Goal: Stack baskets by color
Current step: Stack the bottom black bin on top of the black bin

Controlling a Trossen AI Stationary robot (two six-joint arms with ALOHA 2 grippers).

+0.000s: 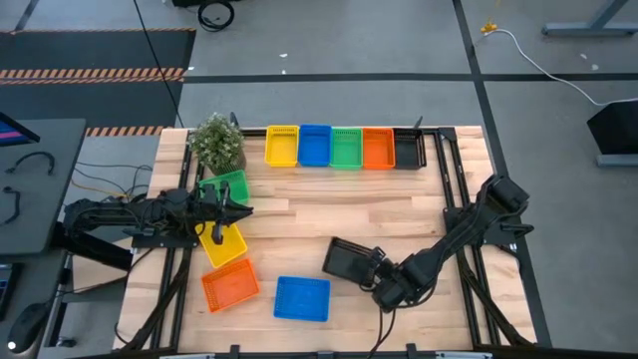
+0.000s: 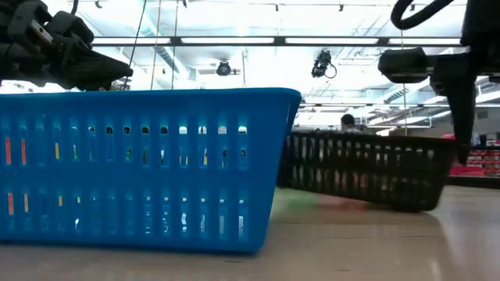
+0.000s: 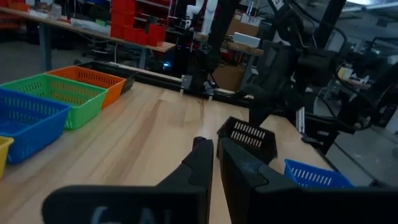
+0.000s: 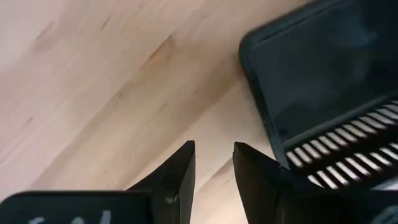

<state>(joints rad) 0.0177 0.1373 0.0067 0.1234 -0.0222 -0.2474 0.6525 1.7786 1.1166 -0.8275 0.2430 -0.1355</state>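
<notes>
Five baskets stand in a row at the far edge: yellow [image 1: 282, 146], blue [image 1: 314, 146], green [image 1: 346, 147], orange [image 1: 378, 148], black [image 1: 408, 149]. Loose on the table lie a green basket [image 1: 229, 185], a yellow one [image 1: 221, 245], an orange one [image 1: 229, 287], a blue one [image 1: 301, 298] and a black one [image 1: 346, 259]. My right gripper [image 4: 214, 149] points down, open, over bare wood just beside the loose black basket's rim [image 4: 258, 93]. My left gripper [image 3: 215, 152] is level and shut above the left-hand baskets, holding nothing.
A small potted plant [image 1: 216, 143] stands at the far left, close to the yellow basket of the row. Black rails [image 1: 451, 170] run along the table's sides. Bare wood [image 1: 329, 209] lies between the row and the loose baskets.
</notes>
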